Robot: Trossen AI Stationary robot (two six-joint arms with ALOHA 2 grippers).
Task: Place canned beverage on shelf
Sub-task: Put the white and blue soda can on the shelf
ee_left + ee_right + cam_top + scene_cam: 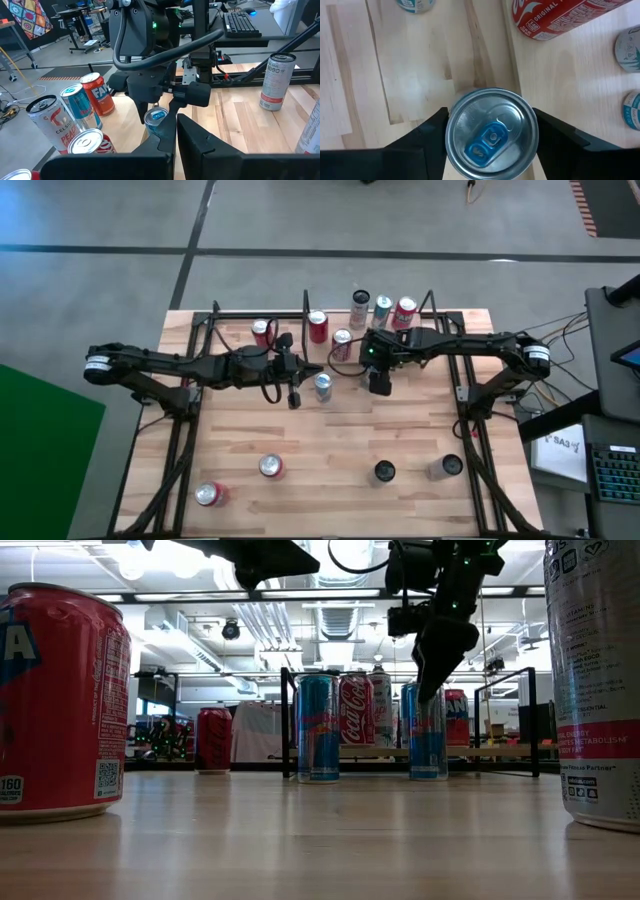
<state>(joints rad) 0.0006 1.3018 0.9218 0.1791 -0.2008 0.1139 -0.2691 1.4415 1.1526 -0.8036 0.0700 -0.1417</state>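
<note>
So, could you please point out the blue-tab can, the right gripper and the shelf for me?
blue-tab can [491, 132]: right wrist view, on its silver lid.
right gripper [379, 383]: high view, midway between its fingertips.
shelf [500, 751]: low view, on the board's front edge.

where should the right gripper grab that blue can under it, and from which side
Take the blue can by its upper side wall, coming straight down from above. It stands upright with its tabbed lid facing up, and the right gripper already has a finger on either side of the round body, clear of the neighbouring cans.
</note>
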